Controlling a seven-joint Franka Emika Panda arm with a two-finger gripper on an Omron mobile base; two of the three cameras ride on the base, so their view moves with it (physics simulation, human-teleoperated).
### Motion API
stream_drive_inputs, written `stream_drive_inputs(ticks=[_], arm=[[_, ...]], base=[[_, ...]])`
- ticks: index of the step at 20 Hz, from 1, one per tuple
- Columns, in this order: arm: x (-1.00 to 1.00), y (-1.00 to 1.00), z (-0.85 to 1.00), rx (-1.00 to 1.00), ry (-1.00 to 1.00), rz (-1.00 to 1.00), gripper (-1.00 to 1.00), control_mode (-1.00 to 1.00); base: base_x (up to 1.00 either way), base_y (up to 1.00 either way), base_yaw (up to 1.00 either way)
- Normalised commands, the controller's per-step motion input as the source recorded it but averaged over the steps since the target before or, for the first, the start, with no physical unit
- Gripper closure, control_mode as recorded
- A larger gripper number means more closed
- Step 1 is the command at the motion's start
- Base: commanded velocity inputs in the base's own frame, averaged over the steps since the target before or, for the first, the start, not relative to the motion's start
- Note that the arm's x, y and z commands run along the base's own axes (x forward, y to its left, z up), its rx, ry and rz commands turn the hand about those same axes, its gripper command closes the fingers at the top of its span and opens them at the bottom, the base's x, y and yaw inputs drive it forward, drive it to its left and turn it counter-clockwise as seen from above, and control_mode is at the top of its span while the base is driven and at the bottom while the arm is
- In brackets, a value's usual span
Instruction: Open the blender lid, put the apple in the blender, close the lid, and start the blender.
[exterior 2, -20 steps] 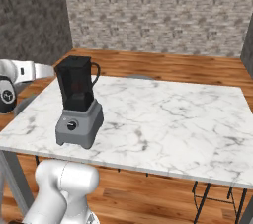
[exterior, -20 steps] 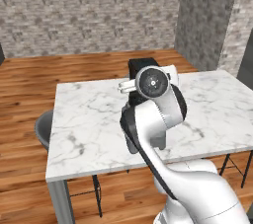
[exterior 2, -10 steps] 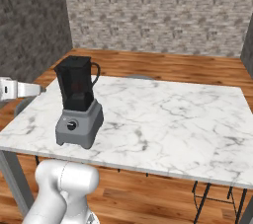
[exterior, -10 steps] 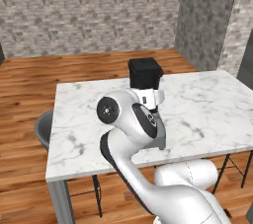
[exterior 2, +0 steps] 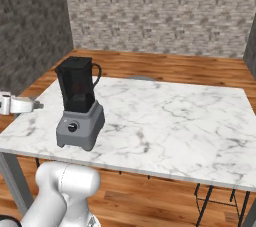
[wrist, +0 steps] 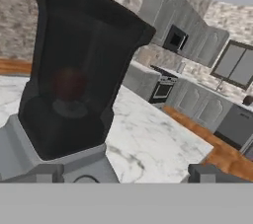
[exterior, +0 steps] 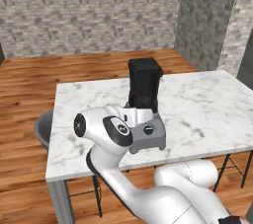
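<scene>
Inside the blender (exterior 2: 77, 111) jar sat the apple (wrist: 68, 83), lid (exterior: 143, 63) on; gripper (wrist: 123, 174) spread empty near its base; dial (exterior 2: 73, 127) apparently left.

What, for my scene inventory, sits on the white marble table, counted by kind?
Blender with grey wedge base and dark square jar: 1
Flat black square lid atop the jar: 1
Small red apple seen through the jar wall: 1
Total: 3
</scene>
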Motion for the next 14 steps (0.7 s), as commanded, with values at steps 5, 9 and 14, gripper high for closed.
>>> stream_drive_inputs(ticks=[5,9,14], arm=[[0.00,0.00,-0.45,-0.03,0.00,-0.20,-1.00,-1.00],[0.01,-0.02,-0.32,-0.01,0.00,-0.11,-1.00,-1.00],[0.00,-0.06,-0.28,0.00,-0.07,-0.02,-1.00,-1.00]], base=[[0.00,0.00,0.00],[0.00,0.00,0.00],[0.00,0.00,0.00]])
